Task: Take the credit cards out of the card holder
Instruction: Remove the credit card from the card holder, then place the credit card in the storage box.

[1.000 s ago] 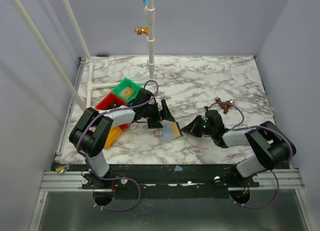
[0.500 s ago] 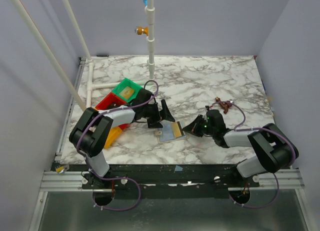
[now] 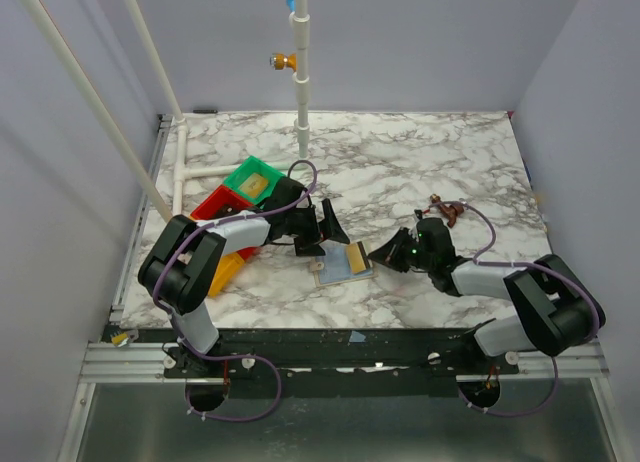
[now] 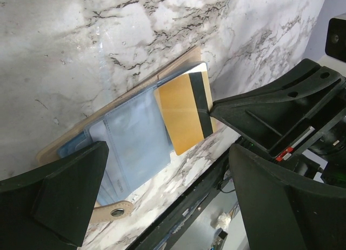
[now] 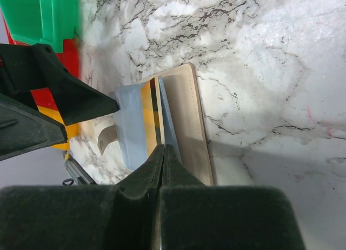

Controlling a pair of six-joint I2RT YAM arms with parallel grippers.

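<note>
Left wrist: holder (image 4: pixel 130 136) open on tabletop (image 4: pixel 81 55), gold card (image 4: pixel 184 117) sticking out. Left claw (image 4: pixel 167 150) spread over holder; right claw (image 5: pixel 163 148) apparently pinching card edge. Card likely light, stiff, slick: you grip exposed edge, pull flat.

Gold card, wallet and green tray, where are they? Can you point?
gold card (image 4: pixel 181 112), left wrist view, middle of its gold face.
wallet (image 4: pixel 135 139), left wrist view, its grey-blue inside pocket.
green tray (image 5: pixel 54 12), right wrist view, its side wall.

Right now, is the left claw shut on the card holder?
No, the left wrist view shows the left claw wide open, its fingers on either side of the open card holder.
</note>
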